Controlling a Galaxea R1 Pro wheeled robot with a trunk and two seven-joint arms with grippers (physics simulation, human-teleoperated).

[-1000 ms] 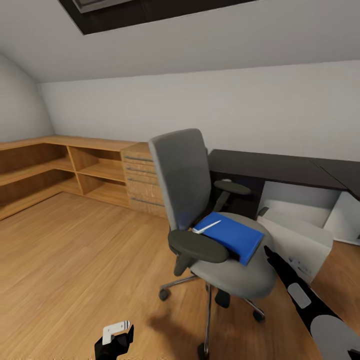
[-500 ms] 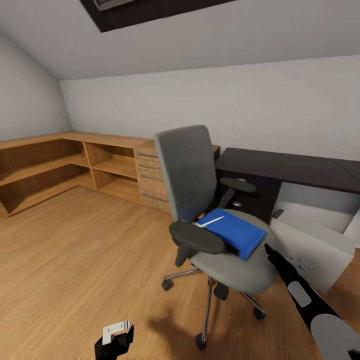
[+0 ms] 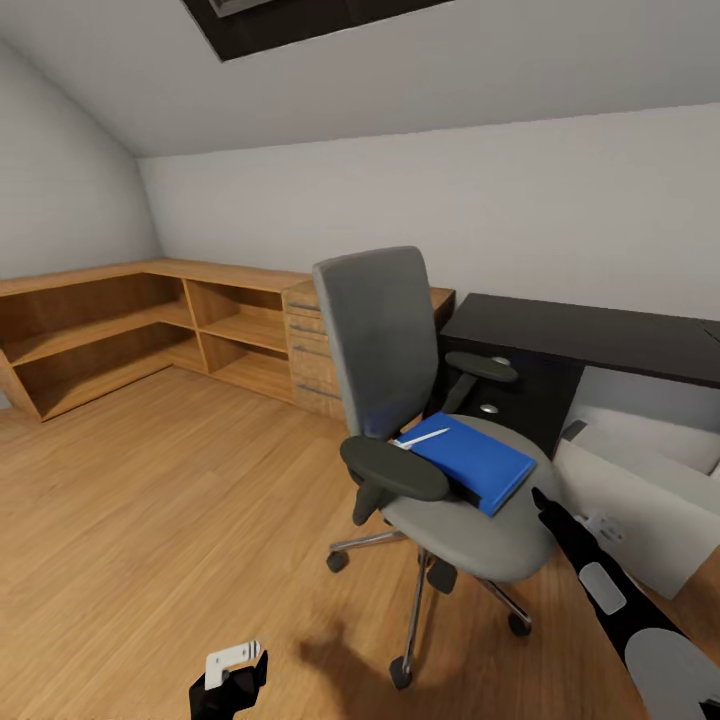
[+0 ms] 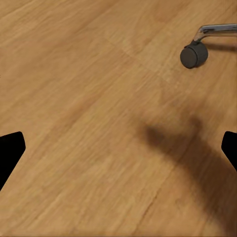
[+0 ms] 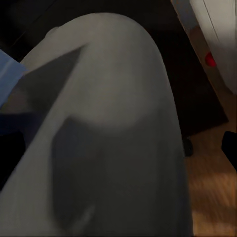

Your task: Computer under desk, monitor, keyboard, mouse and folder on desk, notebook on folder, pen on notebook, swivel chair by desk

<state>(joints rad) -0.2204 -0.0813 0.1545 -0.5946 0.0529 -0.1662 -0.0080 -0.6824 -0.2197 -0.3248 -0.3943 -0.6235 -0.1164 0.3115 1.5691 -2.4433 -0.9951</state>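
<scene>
The grey swivel chair (image 3: 400,400) stands on the wood floor in front of the dark desk (image 3: 600,338). On its seat lies a flat blue folder-like slab (image 3: 472,462) with a dark layer under it. A thin white pen (image 3: 420,438) rests on the slab's left end, by the backrest. The white computer case (image 3: 640,500) sits on the floor by the desk. My right gripper (image 3: 542,498) hovers at the seat's right edge, open, with the grey seat (image 5: 108,123) close before it. My left gripper (image 3: 232,682) hangs low over the floor, open and empty, near a chair caster (image 4: 192,54).
Wooden shelving (image 3: 120,330) and a drawer unit (image 3: 315,350) line the left and back walls under a sloped ceiling. Open wood floor (image 3: 150,520) stretches to the chair's left. The chair's legs and casters (image 3: 400,672) spread out just ahead of me.
The whole picture has shifted, so the camera has moved: shelves, chair and desk now sit further right. Both grippers keep their places in the view, still open.
</scene>
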